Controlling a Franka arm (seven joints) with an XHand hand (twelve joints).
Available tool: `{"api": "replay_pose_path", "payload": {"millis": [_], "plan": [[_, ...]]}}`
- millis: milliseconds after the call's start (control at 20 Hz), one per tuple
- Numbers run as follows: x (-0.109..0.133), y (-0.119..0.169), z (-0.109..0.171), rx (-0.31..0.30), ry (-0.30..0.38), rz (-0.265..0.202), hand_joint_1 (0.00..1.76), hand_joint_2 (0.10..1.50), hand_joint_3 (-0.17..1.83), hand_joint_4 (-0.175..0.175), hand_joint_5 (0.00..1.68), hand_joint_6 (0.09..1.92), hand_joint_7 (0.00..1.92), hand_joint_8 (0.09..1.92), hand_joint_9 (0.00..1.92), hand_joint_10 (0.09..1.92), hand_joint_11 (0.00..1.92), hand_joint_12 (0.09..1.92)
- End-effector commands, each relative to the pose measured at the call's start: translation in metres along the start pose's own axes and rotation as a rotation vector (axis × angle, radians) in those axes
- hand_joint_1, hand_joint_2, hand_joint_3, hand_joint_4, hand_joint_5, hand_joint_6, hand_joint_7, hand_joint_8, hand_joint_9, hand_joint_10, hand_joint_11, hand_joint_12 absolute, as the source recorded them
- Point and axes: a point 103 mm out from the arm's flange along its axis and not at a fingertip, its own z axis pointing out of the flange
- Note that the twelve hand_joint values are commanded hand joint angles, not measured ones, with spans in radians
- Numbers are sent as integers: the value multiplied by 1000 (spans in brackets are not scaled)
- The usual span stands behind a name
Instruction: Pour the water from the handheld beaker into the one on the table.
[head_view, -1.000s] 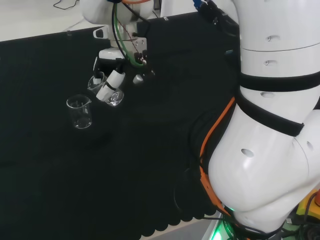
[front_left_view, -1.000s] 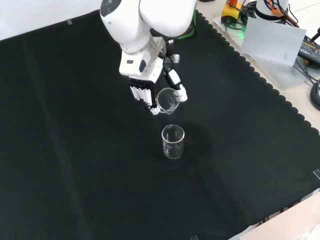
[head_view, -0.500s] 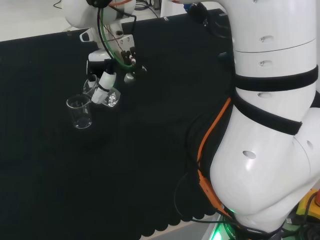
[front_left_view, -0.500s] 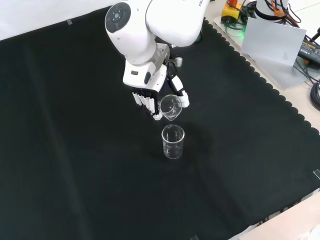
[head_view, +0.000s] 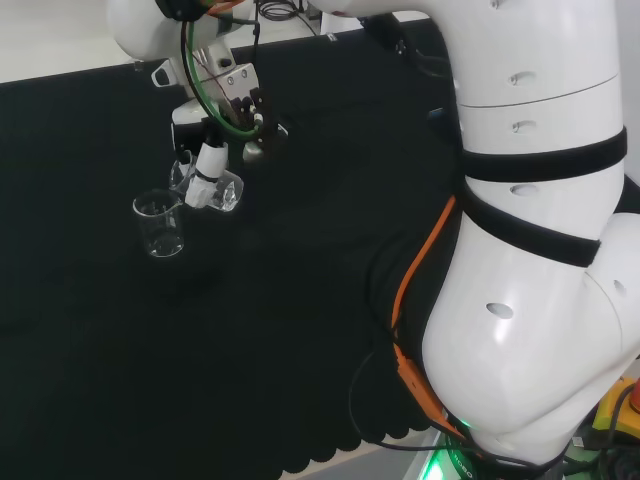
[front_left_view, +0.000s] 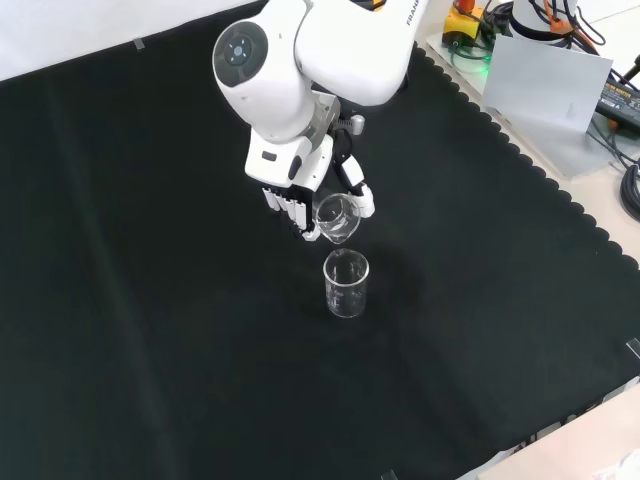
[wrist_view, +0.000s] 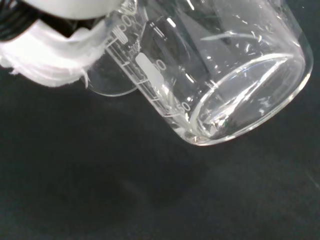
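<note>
The hand (front_left_view: 300, 195) is curled round a small clear beaker (front_left_view: 337, 217), tilted so that its mouth leans over the standing beaker (front_left_view: 346, 284) just below it in the front view. In the head view the held beaker (head_view: 222, 192) hangs tipped at the upper right of the upright clear beaker (head_view: 161, 224) on the black cloth, with the hand (head_view: 204, 162) above it. The wrist view has the held beaker (wrist_view: 210, 75) lying almost on its side, a white finger (wrist_view: 60, 55) against its wall and a little water near its lower edge. Whether water is falling I cannot tell.
The arm's big white links (head_view: 540, 230) stand at the right of the head view. Beyond the cloth's scalloped edge in the front view lie a grey sheet (front_left_view: 555, 95) and cables at the top right. Bare black cloth (front_left_view: 150, 330) surrounds both beakers.
The hand has carried the held beaker closer to the standing one and tipped it further; in the head view it moved left, in the front view its mouth now sits over the standing beaker's rim.
</note>
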Motion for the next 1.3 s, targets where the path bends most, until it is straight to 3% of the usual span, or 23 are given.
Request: {"api": "replay_pose_path", "payload": {"millis": [50, 1300], "plan": [[2, 2, -2, 47, -34, 14, 1149, 586, 875, 29, 1185, 934, 1478, 758, 1357, 798, 1212, 824], [6, 11, -19, 168, -156, 84, 1142, 584, 896, 49, 1171, 971, 1473, 784, 1352, 823, 1209, 830]]}}
